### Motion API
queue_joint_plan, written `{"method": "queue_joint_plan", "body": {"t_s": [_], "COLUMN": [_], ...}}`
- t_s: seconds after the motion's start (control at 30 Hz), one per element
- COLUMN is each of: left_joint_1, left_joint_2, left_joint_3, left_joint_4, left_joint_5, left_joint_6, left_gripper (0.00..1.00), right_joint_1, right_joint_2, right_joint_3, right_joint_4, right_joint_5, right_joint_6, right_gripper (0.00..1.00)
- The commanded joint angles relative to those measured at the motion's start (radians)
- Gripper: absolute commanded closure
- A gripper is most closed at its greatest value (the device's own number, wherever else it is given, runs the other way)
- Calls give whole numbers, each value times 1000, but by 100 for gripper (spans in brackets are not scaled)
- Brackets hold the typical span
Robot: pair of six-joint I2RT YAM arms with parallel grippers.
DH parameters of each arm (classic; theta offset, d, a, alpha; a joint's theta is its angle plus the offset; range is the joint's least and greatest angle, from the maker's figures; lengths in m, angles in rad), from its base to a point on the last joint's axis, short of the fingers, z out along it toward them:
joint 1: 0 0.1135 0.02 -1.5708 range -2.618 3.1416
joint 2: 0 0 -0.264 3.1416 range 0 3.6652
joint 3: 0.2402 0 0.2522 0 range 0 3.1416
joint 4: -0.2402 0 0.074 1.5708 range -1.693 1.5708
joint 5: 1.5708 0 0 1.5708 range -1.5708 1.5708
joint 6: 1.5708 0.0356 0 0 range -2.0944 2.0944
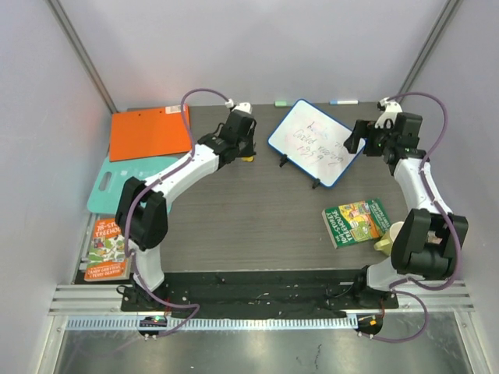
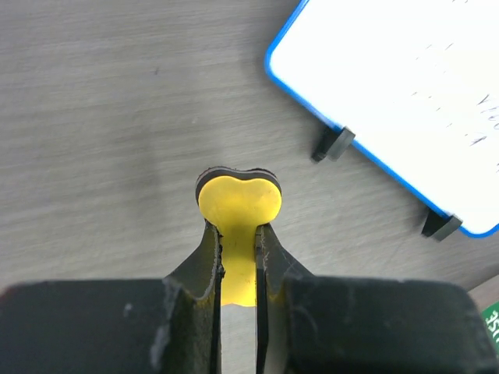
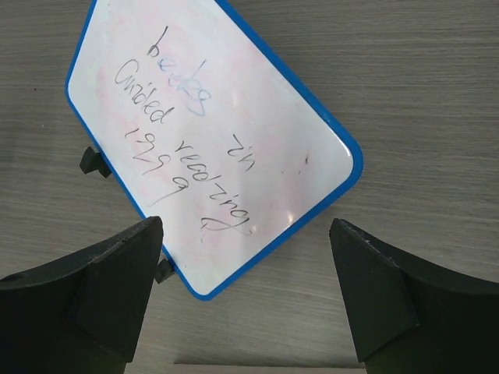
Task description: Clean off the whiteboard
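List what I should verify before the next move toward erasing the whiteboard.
1. Left claw shut on the yellow eraser: ok.
2. Right claw open: ok.
3. Eraser touching the whiteboard: not ok, it is beside the board, apart.
4. Whiteboard clean: not ok, writing is on it.
5. Right claw bracing the whiteboard: not ok, it is open above the board.

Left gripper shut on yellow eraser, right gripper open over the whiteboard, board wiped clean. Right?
Not clean: the whiteboard has handwriting on it, per the right wrist view. Rest holds: left gripper shut on the yellow eraser, right gripper open over the board.
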Motion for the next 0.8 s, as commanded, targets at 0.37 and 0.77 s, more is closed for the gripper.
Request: {"method": "queue_joint_plan", "body": {"t_s": [0.37, 0.77], "left_joint_1": [-7, -5], "left_joint_2": [277, 389], "left_joint_3": [381, 488], "left_joint_4": [-63, -33], "left_joint_5": [163, 200], "left_joint_6": [109, 93], "left_gripper": [100, 100], "right_joint_1": [-184, -181], "right_joint_2": [393, 611], "right_joint_3": [335, 493], "right_joint_4": [29, -138], "right_joint_5": [-543, -702], "right_joint_6": [-23, -84], "right_gripper": [11, 31]}}
